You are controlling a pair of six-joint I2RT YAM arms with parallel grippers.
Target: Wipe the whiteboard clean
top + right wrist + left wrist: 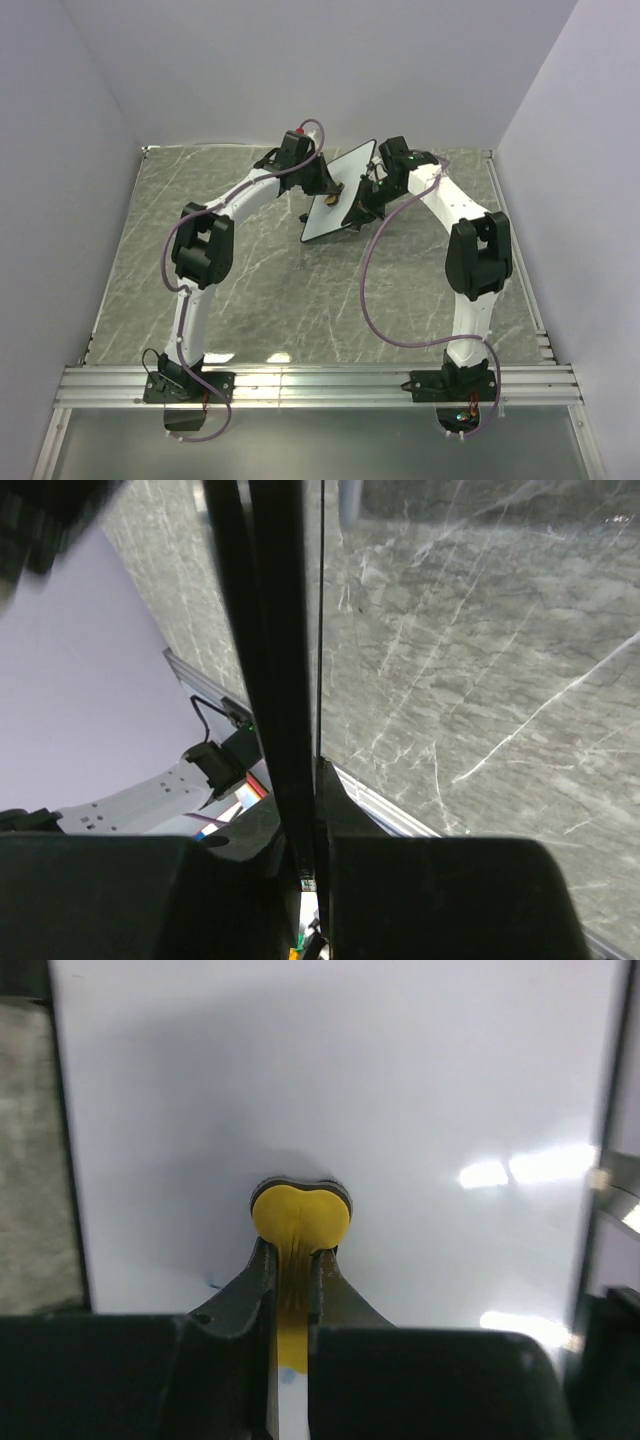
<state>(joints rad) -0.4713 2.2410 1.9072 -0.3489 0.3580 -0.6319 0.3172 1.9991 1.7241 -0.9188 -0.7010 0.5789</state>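
Note:
The whiteboard (335,200) is held tilted above the table at the back centre, white face with a thin black frame. My left gripper (330,188) is shut on the small yellow eraser (299,1217), which presses against the board's white face (400,1090). A faint blue mark (215,1284) remains left of the fingers. My right gripper (362,200) is shut on the board's black edge (280,680), seen edge-on in the right wrist view.
The grey marble tabletop (250,290) lies under both arms. An aluminium rail (320,385) runs along the near edge, and white walls close in on three sides.

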